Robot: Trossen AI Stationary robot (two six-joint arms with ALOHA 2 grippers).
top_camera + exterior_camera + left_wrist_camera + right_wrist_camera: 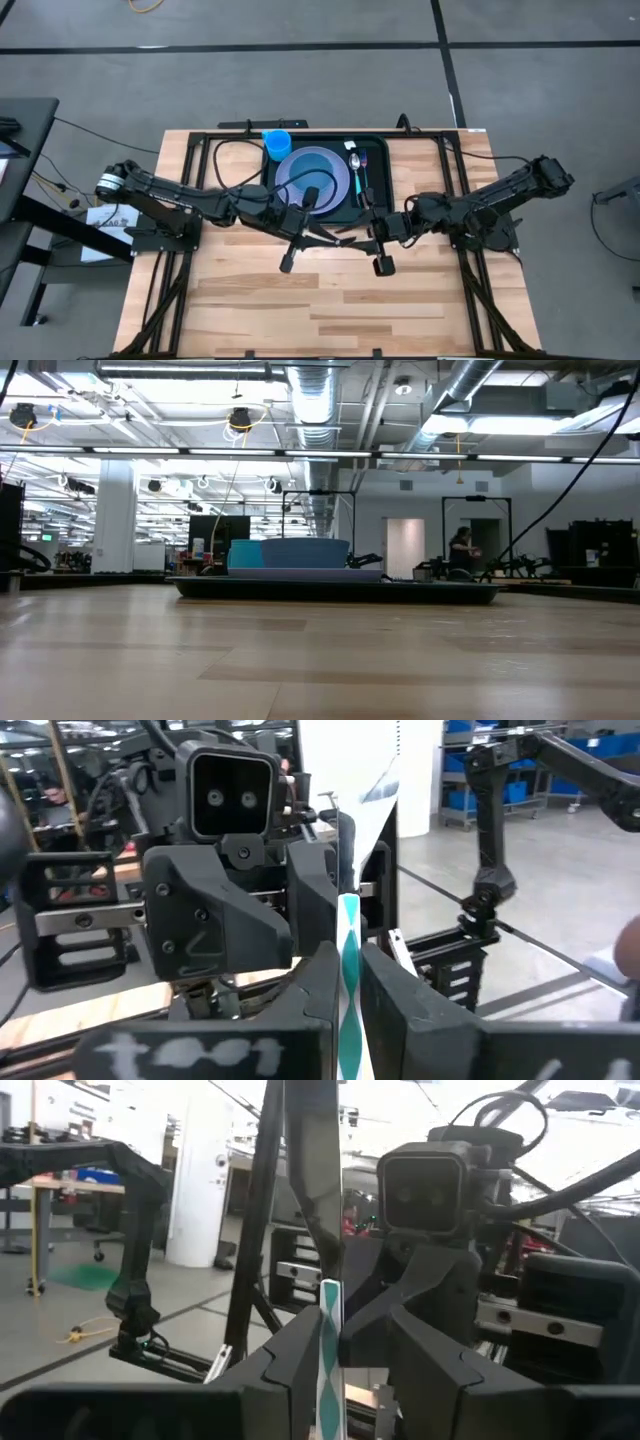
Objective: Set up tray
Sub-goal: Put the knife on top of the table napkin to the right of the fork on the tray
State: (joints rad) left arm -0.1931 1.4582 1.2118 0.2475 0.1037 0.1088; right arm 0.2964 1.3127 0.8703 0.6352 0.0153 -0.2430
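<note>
tray (440,593): far rim hidden | striped strip (349,982): lower end cut off

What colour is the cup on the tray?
Blue cup, clearest in the high view.

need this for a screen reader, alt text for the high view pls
Seen from above, two dark robot arms meet over a wooden table, left gripper and right gripper close together just in front of a dark tray. The tray holds a lavender plate, a blue cup and cutlery.
</note>
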